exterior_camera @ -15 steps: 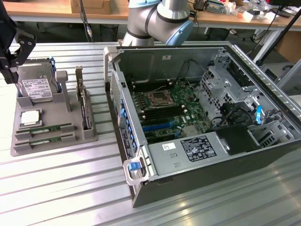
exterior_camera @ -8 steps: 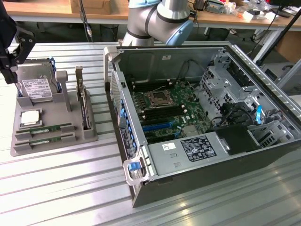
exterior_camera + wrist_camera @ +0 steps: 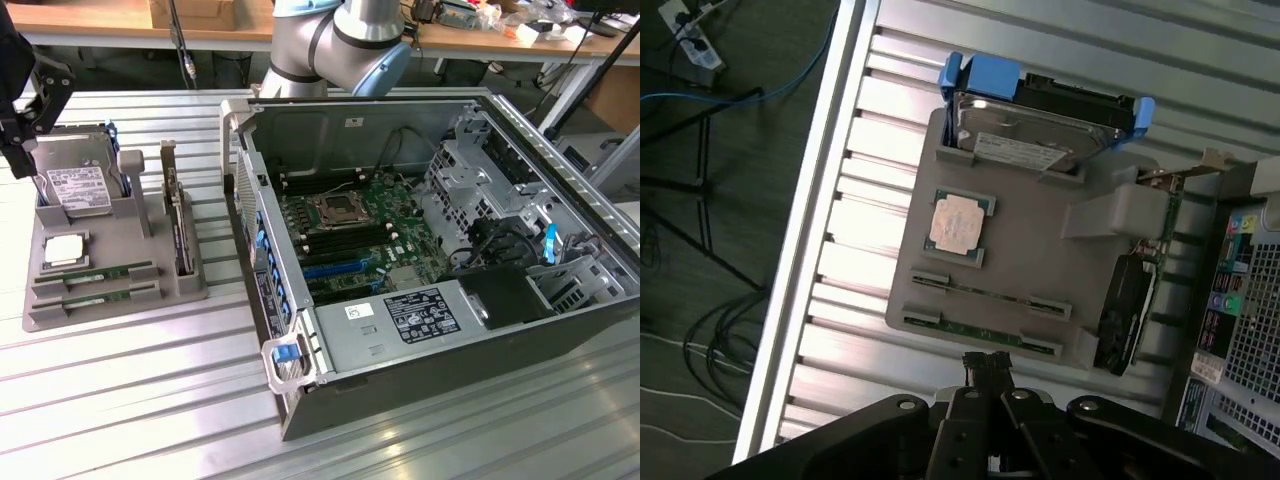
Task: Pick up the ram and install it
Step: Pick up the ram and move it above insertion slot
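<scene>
— Where is the ram?
— Two sticks stand on edge in slots of the grey tray (image 3: 115, 248); the inner stick (image 3: 97, 271) sits just beside the processor (image 3: 65, 250); the outer stick (image 3: 97, 293) runs along the tray's edge; the tray stands at the exterior view's left of the open computer case (image 3: 450, 372).
— And your fingers?
— Clenched together, gripping nothing; my gripper (image 3: 988, 362) hangs above the tray, nearest the outer stick.

Ram (image 3: 100, 270) and twin (image 3: 100, 293) stand in gray tray (image 3: 110, 313), beside open case (image 3: 480, 370).
</scene>
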You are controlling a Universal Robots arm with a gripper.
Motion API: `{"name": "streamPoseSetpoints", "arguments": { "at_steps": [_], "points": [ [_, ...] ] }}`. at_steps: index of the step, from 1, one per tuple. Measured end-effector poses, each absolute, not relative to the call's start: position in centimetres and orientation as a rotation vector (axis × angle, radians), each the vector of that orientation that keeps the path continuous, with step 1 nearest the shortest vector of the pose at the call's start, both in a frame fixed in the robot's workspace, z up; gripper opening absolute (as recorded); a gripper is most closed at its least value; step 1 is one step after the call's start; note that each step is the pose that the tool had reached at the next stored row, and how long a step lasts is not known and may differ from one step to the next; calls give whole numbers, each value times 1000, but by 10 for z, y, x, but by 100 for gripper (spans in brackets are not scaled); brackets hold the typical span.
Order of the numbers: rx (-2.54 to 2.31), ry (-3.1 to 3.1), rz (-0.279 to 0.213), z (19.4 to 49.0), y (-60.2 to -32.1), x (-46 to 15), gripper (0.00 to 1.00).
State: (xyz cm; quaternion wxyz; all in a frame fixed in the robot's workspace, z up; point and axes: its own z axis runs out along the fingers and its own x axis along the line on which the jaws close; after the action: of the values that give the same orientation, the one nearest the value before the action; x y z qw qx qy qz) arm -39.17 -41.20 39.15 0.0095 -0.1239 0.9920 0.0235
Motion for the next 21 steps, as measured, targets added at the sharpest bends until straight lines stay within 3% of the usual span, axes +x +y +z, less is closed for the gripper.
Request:
{"name": "streamPoseSetpoints", "arguments": {
  "at_steps": [21],
  "points": [
    [-672, 3053, 76, 391, -412, -392, 10]
  ]
}}
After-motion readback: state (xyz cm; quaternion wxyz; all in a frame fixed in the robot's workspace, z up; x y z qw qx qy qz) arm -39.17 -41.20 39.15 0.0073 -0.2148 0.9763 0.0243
